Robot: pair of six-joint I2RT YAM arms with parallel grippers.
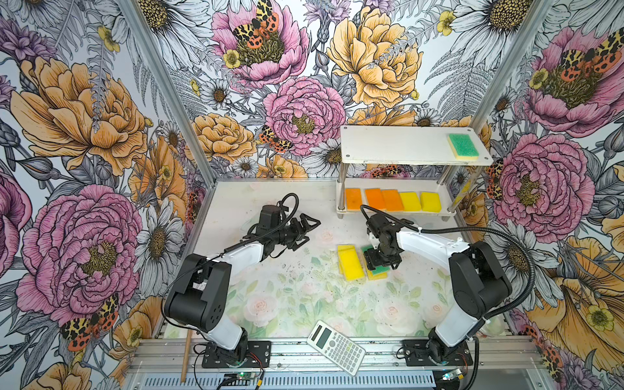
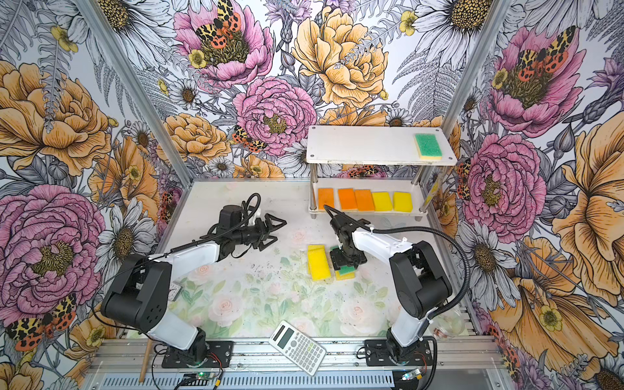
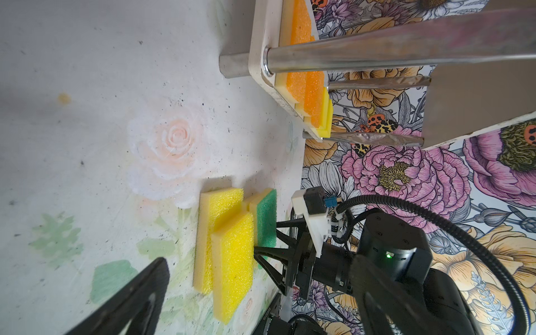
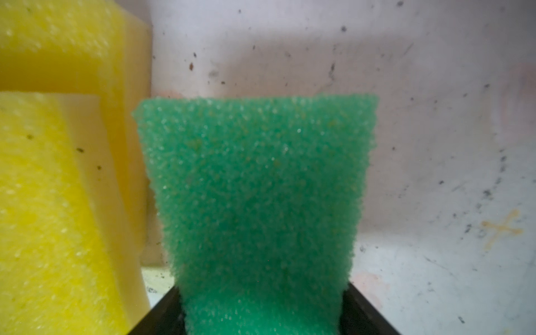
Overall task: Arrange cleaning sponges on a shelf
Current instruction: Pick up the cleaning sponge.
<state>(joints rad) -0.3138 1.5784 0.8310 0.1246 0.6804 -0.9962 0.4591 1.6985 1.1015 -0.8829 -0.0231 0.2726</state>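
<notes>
The shelf [image 1: 398,145] stands at the back right. Its top board carries one green-topped sponge [image 1: 463,146]. Its lower board holds three orange sponges [image 1: 374,198] and two yellow ones [image 1: 410,201] in a row. On the table lie two overlapping yellow sponges [image 1: 351,262] [image 3: 232,255]. Right beside them a green-topped sponge [image 4: 255,188] [image 2: 345,270] rests on another yellow pad [image 1: 376,275]. My right gripper [image 1: 380,265] points down over it, its jaws closing on both long sides. My left gripper [image 1: 309,229] hovers open and empty to the left.
A white calculator [image 1: 336,347] lies at the front edge between the arm bases. A wooden stick [image 1: 186,354] leans at the front left. A clear jar [image 2: 447,326] sits behind the right arm. The shelf's metal posts [image 3: 348,55] stand close to the sponges.
</notes>
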